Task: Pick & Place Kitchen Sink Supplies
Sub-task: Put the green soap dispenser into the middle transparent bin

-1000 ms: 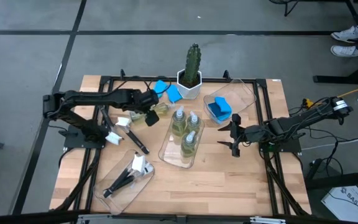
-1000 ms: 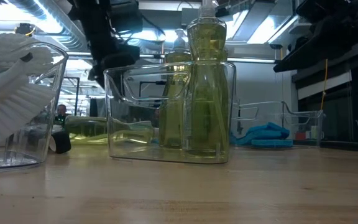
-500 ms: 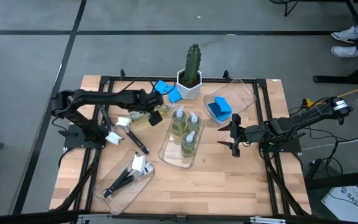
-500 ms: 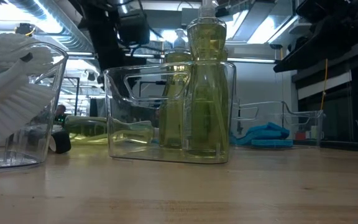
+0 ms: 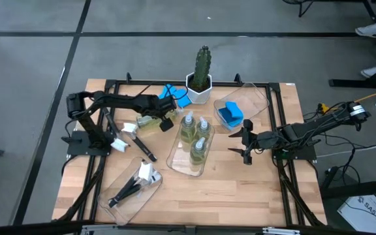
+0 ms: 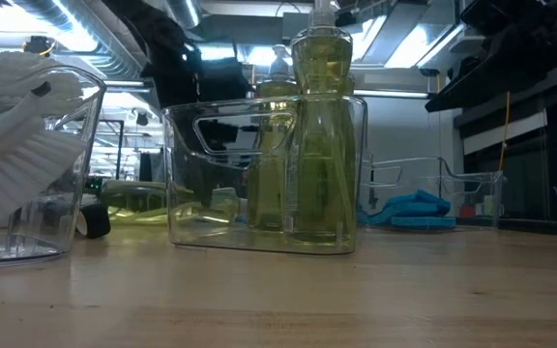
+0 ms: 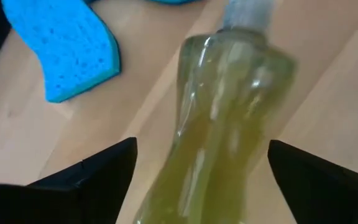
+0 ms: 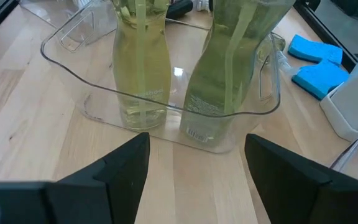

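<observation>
Tabletop [image 5: 234, 176] of pale wood in a black frame, grey floor around it, ceiling lights behind in the low view. Left gripper [image 5: 164, 119], fingers [image 7: 92, 177] spread wide and released, straddles a small clear bottle of yellow-green liquid [image 7: 219, 134] lying flat near a bright blue sponge [image 7: 67, 46]. Only the wrist view shows that gap. Right gripper [image 5: 243, 145], fingers apart and empty, waits beside the clear tray [image 8: 166, 102] of upright bottles.

We see a green cactus [image 5: 203, 63] in a white pot [image 5: 198, 91] at the table's [image 5: 240, 189] far edge, beside clear trays [image 5: 253, 99].
</observation>
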Robot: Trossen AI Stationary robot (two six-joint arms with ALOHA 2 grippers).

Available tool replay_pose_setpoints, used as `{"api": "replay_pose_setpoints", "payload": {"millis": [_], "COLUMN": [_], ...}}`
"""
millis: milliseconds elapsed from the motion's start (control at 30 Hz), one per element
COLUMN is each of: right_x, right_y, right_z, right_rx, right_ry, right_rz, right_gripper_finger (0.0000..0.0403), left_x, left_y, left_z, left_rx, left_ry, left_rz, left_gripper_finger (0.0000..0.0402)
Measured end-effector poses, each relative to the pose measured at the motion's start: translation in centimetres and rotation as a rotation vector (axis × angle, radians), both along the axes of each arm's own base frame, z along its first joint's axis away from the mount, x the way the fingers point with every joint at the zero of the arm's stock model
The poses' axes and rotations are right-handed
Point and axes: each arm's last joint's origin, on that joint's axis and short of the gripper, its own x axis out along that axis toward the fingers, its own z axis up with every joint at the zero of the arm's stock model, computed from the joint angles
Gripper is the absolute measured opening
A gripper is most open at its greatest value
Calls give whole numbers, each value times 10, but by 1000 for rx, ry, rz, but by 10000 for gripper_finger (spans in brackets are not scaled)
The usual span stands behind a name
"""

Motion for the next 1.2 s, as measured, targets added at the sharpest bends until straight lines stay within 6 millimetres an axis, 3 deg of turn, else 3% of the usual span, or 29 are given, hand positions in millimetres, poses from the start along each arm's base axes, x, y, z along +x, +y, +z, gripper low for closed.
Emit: {"api": "replay_pose_setpoints", "payload": {"millis": [300,667,933,1200], "right_x": [0,0,0,0], "right_y": [0,0,0,0], "right_z": [0,0,0,0], "right_rx": [-2,-5,0,2], "right_ry": [1,1,0,0], "right_rz": [1,2,0,-1], "right_gripper_finger": [262,262,262,262], "left_x": [-1,-6,-12,-19], "left_y": [13,10,3,-15], "left_z": [-25,-18,-10,26], "left_rx": [-85,-110,-123,17], "left_ry": [66,72,95,25], "left_rz": [7,31,66,77], "left_gripper_finger": [337,187,187,187]}}
